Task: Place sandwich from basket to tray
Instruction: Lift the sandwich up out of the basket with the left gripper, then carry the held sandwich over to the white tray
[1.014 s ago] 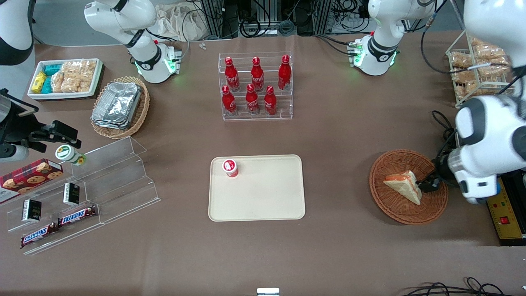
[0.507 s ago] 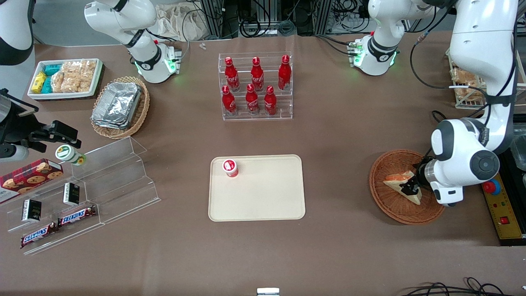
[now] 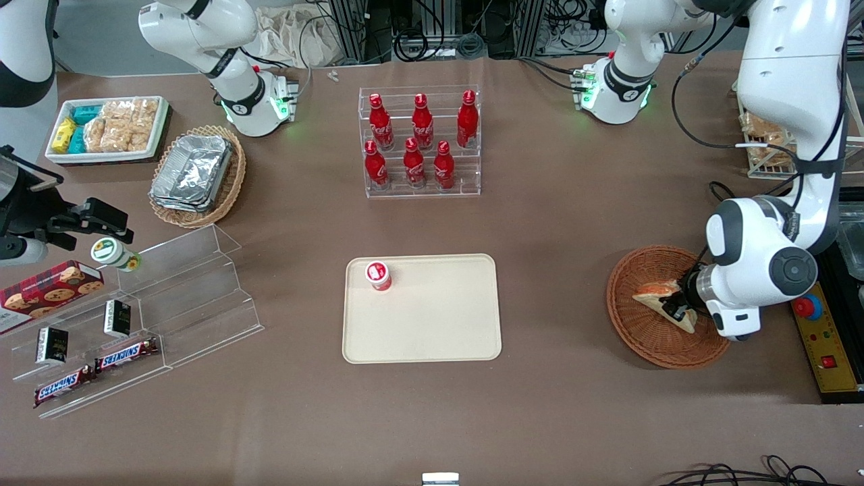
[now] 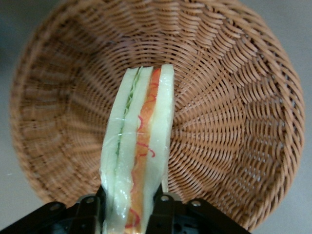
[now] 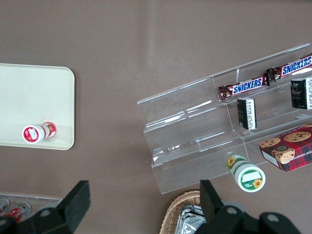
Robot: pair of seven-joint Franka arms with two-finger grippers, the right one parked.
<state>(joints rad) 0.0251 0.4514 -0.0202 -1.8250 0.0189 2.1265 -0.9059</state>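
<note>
The gripper of the left arm is down inside the basket, toward the working arm's end of the table, and is closed on the sandwich. In the wrist view the two fingers sit on either side of the wedge w/ bread pressed between them, so the jaws are only as wide as the sandwich's thickness. The sandwich stands on edge over the basket floor. It may be just clear of the weave or touching it; I can't tell from these views. Main risk, as I judge it: the hold is on one end of the wedge only, so most of the sandwich sticks out unsupported. Soft bread gives under squeeze, and a quick swing could let it sag, pivot or slide out before it reaches the tray, which lies well apart toward the middle of the table. Too much squeeze is the opposite problem: the layers could shear and the filling push out. A low exit path could also catch the tip on the basket rim and tip or drag the basket, since wicker is light. At the tray end, the small red-capped bottle stands near one corner, on the edge farther from the front camera. The rest is bare, so aim for the open area nearer the working arm; drifting toward that corner could knock the bottle over. Releasing from too high could make the wedge bounce or land off the rim.
</note>
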